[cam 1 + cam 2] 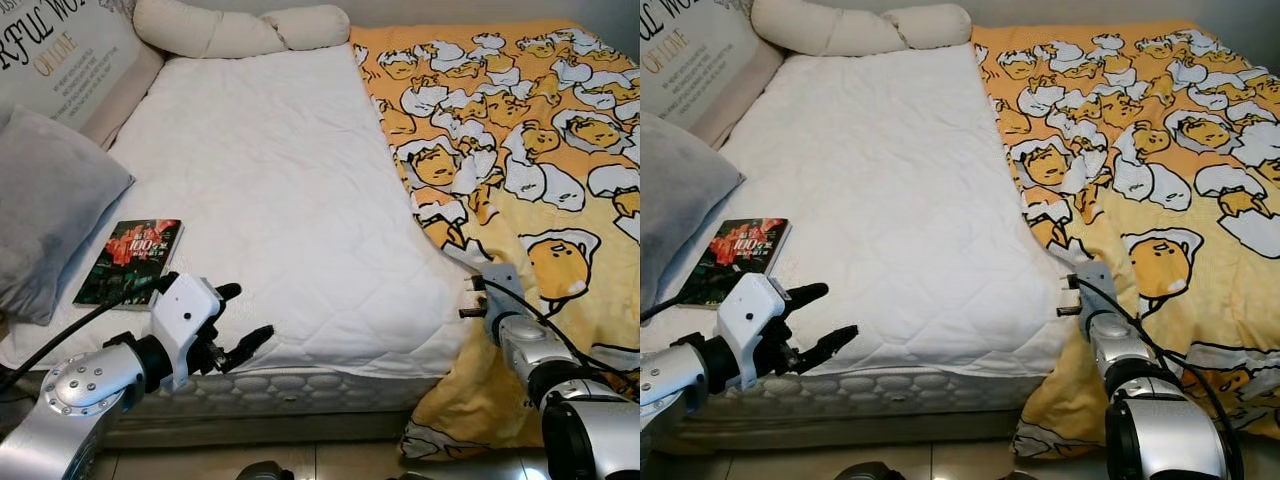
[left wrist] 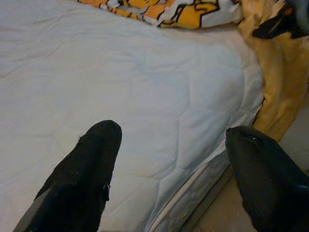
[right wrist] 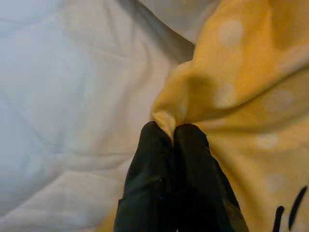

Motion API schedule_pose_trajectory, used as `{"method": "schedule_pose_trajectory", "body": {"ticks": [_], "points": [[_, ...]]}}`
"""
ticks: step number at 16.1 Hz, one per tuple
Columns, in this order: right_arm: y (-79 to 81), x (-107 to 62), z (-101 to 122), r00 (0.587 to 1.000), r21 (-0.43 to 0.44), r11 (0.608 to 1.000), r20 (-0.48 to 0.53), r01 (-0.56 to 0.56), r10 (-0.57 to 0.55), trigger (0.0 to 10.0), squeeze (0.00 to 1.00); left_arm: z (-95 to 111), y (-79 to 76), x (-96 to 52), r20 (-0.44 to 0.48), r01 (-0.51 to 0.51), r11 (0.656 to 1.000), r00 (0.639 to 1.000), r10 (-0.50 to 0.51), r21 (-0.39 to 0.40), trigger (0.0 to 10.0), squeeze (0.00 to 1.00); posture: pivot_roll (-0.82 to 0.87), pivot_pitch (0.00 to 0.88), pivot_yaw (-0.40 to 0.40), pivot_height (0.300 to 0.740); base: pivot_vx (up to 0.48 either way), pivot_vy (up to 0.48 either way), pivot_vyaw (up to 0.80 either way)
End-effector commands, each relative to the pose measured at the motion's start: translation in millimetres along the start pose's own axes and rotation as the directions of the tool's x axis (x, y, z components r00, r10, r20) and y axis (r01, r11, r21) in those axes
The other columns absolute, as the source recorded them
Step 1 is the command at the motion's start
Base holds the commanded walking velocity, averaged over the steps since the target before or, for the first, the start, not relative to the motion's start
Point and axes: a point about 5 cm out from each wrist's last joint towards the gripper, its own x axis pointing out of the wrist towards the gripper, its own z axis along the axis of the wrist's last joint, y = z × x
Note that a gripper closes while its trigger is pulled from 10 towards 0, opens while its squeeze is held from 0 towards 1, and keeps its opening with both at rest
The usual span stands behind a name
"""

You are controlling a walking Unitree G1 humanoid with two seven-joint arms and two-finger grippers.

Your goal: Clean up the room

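Your right gripper is pinching a fold of the yellow blanket right at its inner edge, fingers clamped tight together on the cloth, down at the foot corner of the white mattress. That blanket is covering only the right half of the mattress, running lengthwise from the foot end up toward the long bolster pillow. The bare half lies to the left of the pinch, so my guess is you're looking at a sideways drag across the mattress.

Your left gripper is hovering with its fingers spread wide and nothing between them, over the mattress's foot edge, and it's well apart from the blanket, so the right arm is the nearer one by far.

The book is lying flat on the mattress just beside the grey pillow; its cover is showing "100". The cushion at the mattress's head corner reads "ON LOVE", the rest is cut off.
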Motion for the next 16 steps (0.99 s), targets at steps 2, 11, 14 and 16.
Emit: {"method": "schedule_pose_trajectory", "body": {"ticks": [2,11,14,16], "points": [[-0.1,-1.8,-0.2,0.994,0.056,0.994,0.049,-0.098,0.095,0.0,0.0,0.5,4.4,6.1,0.014,-0.043,0.999,0.999,0.043,0.004,10.0,0.0,0.03,0.0,0.038,0.74,0.0,0.0,0.0],[-28.5,-63.2,0.0,0.647,0.264,0.611,0.503,-0.746,0.573,0.0,0.0,-2.6,14.9,20.9,0.01,-0.221,0.974,0.975,0.221,0.039,10.0,0.0,-0.01,0.0,0.027,0.74,0.0,0.0,0.0],[-25.2,-72.0,-35.9,0.697,0.317,0.621,0.356,-0.717,0.622,0.0,0.0,-4.3,10.4,23.5,-0.005,-0.202,0.978,0.979,0.202,0.051,10.0,0.0,-0.01,0.0,0.025,0.74,0.0,0.0,0.0],[-24.0,-65.0,-62.8,0.788,0.369,0.7,0.197,-0.611,0.584,0.0,0.0,-5.6,6.4,25.4,-0.016,-0.184,0.982,0.983,0.185,0.053,10.0,0.0,-0.01,0.0,0.023,0.74,0.0,0.0,0.0]]}}
